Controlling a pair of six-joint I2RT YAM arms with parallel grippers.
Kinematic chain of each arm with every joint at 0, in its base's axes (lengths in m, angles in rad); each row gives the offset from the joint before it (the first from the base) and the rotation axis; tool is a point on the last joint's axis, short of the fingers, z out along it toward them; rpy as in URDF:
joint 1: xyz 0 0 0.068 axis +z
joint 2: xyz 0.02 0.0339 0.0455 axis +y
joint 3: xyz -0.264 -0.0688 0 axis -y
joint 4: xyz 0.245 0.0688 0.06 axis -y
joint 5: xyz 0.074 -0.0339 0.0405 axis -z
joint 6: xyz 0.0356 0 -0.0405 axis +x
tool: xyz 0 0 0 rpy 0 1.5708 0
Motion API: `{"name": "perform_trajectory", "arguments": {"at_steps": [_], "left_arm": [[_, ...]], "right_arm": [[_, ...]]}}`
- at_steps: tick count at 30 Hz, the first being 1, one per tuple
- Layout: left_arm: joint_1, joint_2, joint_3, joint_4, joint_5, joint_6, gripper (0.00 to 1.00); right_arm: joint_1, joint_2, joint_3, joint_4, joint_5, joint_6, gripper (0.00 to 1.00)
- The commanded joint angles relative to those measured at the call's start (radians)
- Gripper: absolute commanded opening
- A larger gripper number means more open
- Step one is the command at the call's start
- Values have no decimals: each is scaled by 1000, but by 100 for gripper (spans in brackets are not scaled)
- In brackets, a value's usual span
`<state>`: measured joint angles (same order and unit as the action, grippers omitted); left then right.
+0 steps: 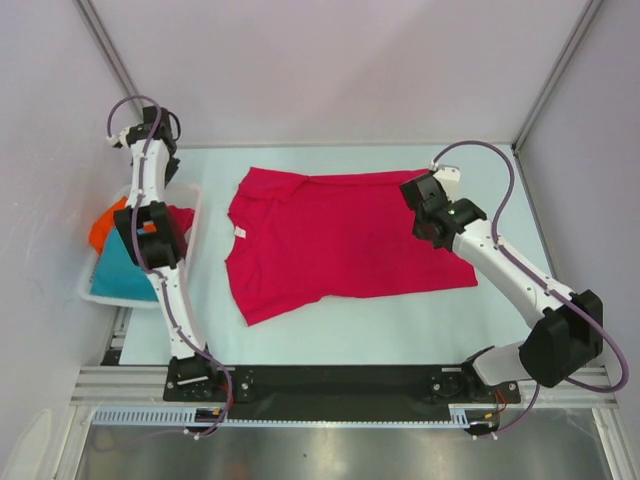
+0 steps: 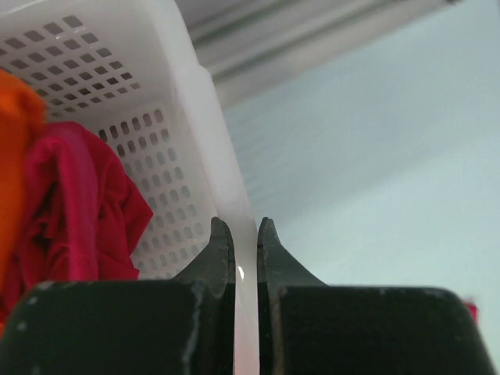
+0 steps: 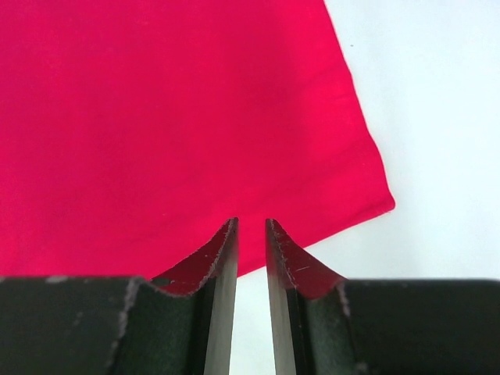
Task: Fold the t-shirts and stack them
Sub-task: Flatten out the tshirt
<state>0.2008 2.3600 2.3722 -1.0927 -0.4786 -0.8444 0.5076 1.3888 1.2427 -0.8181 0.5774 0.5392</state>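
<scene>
Our right gripper [image 3: 251, 225] hangs with its fingers a little apart and nothing between them. Through the gap we see only a cloth edge and pale surface. Our left gripper [image 2: 244, 228] is all but closed, with a thin slit between its fingers. The white wall of the slotted basket [image 2: 201, 101] shows in that slit. We cannot tell whether the fingers pinch it or merely hover in front of it.

We judge the task to be at its very start. One crimson t-shirt [image 1: 330, 240] lies spread flat on the surface [image 1: 350, 335], with no fold in it yet. Its neck opening points toward the left arm's side and its hem toward the right arm's side. The basket, at the left edge of the surface, holds the others in a heap: an orange t-shirt [image 2: 16, 156], a second crimson t-shirt [image 2: 86, 203] and a teal t-shirt [image 1: 115, 272]. No folded stack shows anywhere, so all four shirts are left to fold and stack.

In the right wrist view, crimson cloth fills the space ahead and to the left of the fingers. Its edge passes right under the fingertips, and a hem corner juts out just to their right, with bare surface beyond. From above, this gripper sits over the far right corner of the spread shirt. The left gripper is well apart from that shirt, at the basket's rim, with the heaped shirts just beside it inside.
</scene>
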Motion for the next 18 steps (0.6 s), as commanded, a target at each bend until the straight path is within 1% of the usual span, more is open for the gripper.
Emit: {"name": "perform_trajectory", "arguments": {"at_steps": [1,5,6,9,11,12,13,14,15,16,18], "left_arm": [[104,-93,-48,13,-176,94,0],[140,-134,-97,20,-196,85,0],[144,-143,-131,36,-206,84,0],[158,-171,-178,65,-193,100,0],[158,-166,-174,70,-177,123,0],[160,-165,-171,82,-158,136,3],[157,-163,-168,83,-119,145,10],[155,-160,-163,86,-101,159,14],[150,-160,-159,93,-95,165,20],[138,-162,-156,93,-109,169,34],[124,-172,-150,94,-126,182,45]], "right_arm": [[23,22,63,-15,22,1,25],[35,39,84,-16,24,-5,25],[39,42,92,-18,22,-4,25],[45,42,95,-16,21,-8,25],[48,47,90,-15,24,-4,25],[48,47,89,-16,24,-4,25],[52,47,86,-15,22,1,25],[54,47,84,-16,22,2,25],[55,47,81,-15,24,4,25],[58,47,80,-13,24,2,25],[62,49,78,-13,25,4,25]]}}
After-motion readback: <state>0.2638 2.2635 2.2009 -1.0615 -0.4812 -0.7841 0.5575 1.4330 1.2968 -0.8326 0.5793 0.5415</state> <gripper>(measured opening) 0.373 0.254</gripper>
